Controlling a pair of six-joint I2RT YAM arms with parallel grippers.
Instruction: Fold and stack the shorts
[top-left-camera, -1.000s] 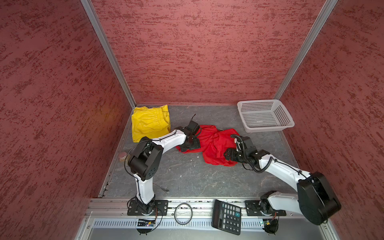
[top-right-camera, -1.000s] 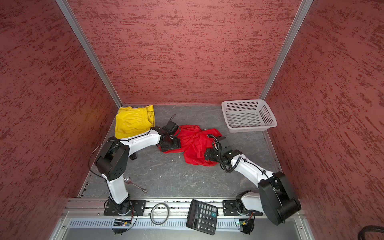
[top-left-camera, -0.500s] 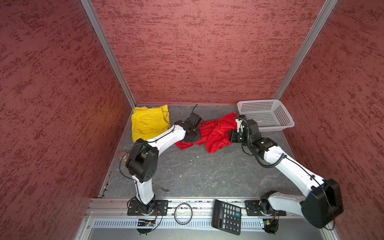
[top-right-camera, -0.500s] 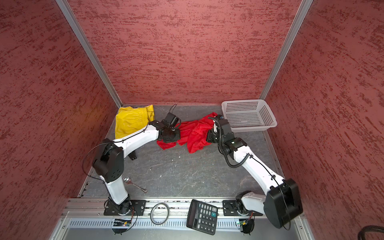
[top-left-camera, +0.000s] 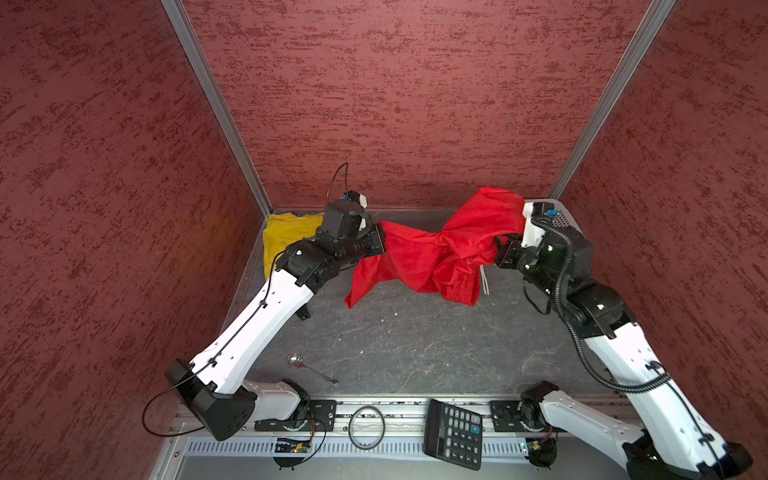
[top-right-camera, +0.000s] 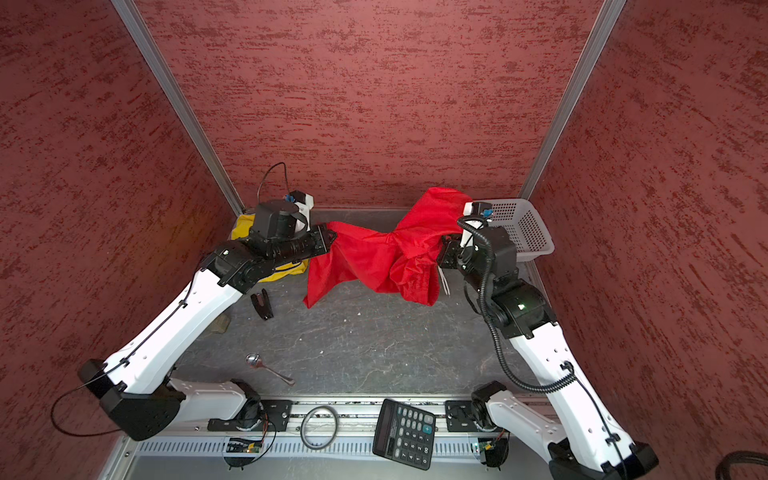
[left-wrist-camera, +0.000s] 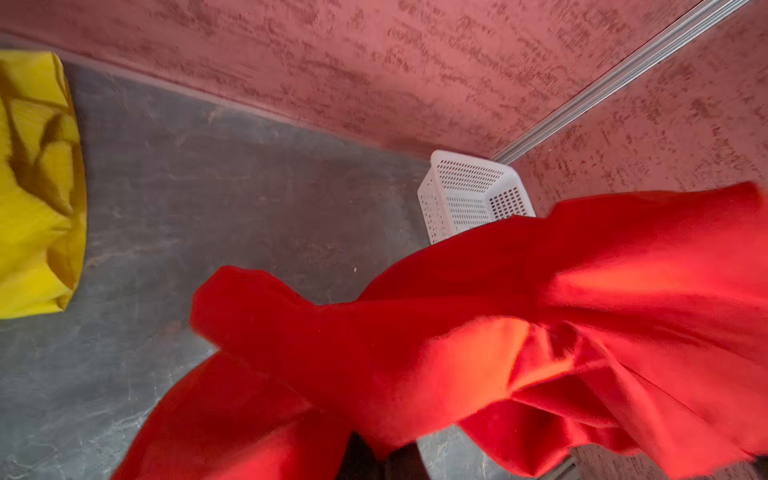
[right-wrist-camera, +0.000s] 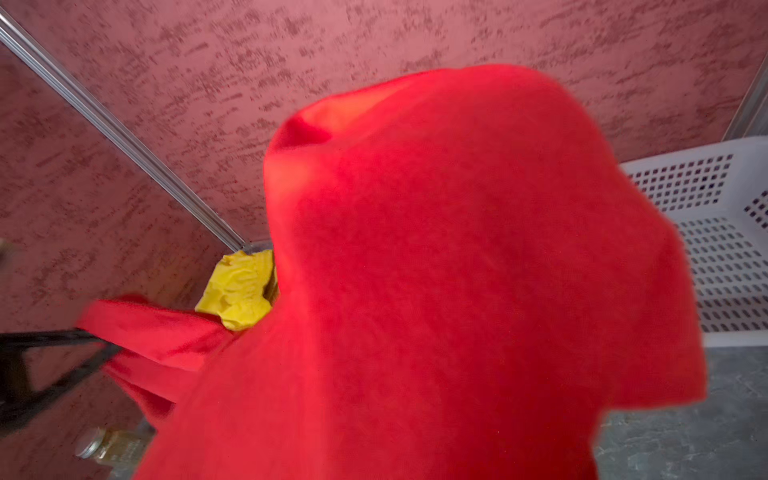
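Note:
The red shorts (top-left-camera: 419, 253) (top-right-camera: 370, 253) hang in the air, stretched and twisted between my two grippers, with one end drooping toward the table. My left gripper (top-left-camera: 380, 245) (top-right-camera: 330, 241) is shut on their left end, and the cloth bunches at its dark fingers (left-wrist-camera: 399, 461). My right gripper (top-left-camera: 498, 253) (top-right-camera: 442, 253) is shut on their right end; red fabric (right-wrist-camera: 457, 291) covers it in the right wrist view. A white drawstring (top-left-camera: 484, 282) dangles below. The yellow shorts (top-left-camera: 286, 232) (left-wrist-camera: 33, 187) lie folded in the back left corner, partly behind my left arm.
A white perforated basket (top-right-camera: 528, 232) (left-wrist-camera: 469, 195) stands in the back right corner behind my right arm. A spoon (top-left-camera: 307, 365), a black clip (top-right-camera: 262, 305) and a small bottle (right-wrist-camera: 108, 444) lie on the table. A calculator (top-left-camera: 453, 432) and a ring (top-left-camera: 365, 422) rest on the front rail.
Both grippers have shut on the red shorts, raised them off the table and moved apart, stretching the cloth between them near the back wall.

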